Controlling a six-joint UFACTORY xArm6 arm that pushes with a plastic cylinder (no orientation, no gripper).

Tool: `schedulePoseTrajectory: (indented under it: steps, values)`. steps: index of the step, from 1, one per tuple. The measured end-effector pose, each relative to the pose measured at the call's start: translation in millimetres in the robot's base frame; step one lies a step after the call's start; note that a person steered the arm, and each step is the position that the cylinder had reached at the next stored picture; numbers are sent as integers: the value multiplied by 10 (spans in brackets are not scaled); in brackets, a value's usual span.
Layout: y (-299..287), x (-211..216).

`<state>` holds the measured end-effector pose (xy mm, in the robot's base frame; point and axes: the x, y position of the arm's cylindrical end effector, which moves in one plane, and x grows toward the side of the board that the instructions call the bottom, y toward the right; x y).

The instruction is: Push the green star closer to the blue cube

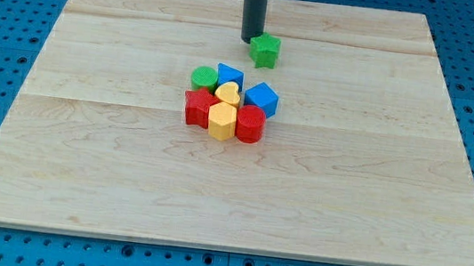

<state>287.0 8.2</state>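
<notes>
The green star lies on the wooden board toward the view's top, apart from the cluster. My tip stands just to the star's upper left, touching or nearly touching it. The blue cube sits below the star, on the right side of a tight cluster at the board's middle.
The cluster also holds a green cylinder, a second blue block, a yellow heart, a red star, a yellow hexagonal block and a red cylinder. The wooden board lies on a blue perforated table.
</notes>
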Motion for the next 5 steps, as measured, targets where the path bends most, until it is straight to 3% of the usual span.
schedulePoseTrajectory:
  steps: [5]
  values:
    - [551, 256]
